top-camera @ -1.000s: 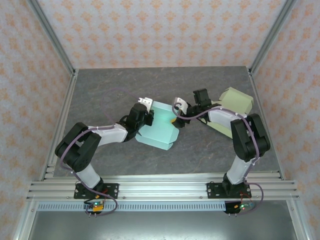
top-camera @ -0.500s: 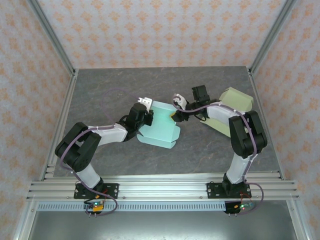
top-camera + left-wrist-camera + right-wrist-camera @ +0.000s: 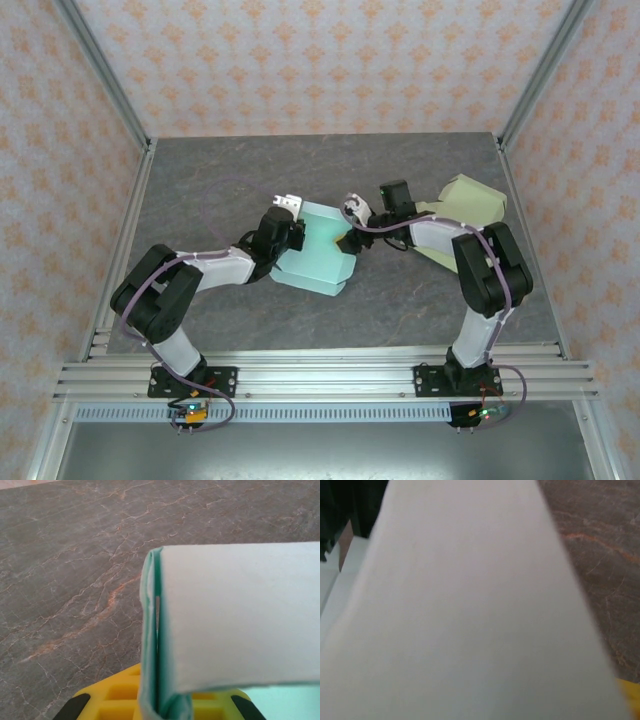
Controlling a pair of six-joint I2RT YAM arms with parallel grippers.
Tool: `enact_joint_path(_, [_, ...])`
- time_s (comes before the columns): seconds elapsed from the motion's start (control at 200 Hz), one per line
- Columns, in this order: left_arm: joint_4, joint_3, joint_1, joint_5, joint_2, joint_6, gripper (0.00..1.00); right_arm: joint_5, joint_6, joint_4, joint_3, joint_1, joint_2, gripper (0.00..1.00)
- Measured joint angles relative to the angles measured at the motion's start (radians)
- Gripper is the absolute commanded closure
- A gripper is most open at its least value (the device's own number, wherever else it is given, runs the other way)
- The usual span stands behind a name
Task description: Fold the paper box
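On the grey marble table (image 3: 220, 180) I counted 2 paper things. 1 was the teal paper box (image 3: 318, 262), lying near the middle between the 2 arms. The other was 1 pale green paper shape (image 3: 470, 205) at the right rear, apart from the teal one.

The left gripper (image 3: 298, 234) reached the left edge of the paper box. From the left wrist camera I saw its 2 yellow fingers (image 3: 115, 702) closed tightly on a folded edge of the box (image 3: 240, 615). The teal layers stood upright between them and 1 flap bent over to the right.

The right gripper (image 3: 350, 232) was at the middle of the right edge of the same box, touching it or just beside it. Its fingers were wide apart. In the right wrist camera 1 pale blurred surface (image 3: 470, 605) stood very close to the lens, and I could not say which paper it was.
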Motion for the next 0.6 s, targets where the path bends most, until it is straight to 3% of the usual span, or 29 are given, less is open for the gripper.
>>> enact_joint_path(0.195, [0.003,0.0,0.015,0.0,0.0,-0.017,1.0,-0.045,-0.034,-0.055,-0.004,-0.049,-0.008,0.28])
enact_joint_path(0.516, [0.006,0.0,0.028,0.012,-0.003,-0.028,1.0,-0.012,-0.048,-0.034,-0.015,-0.023,-0.008,0.38])
enact_joint_path(0.601, [0.011,0.0,0.028,0.02,-0.005,-0.028,1.0,0.002,-0.061,-0.031,-0.015,-0.008,-0.008,0.48])
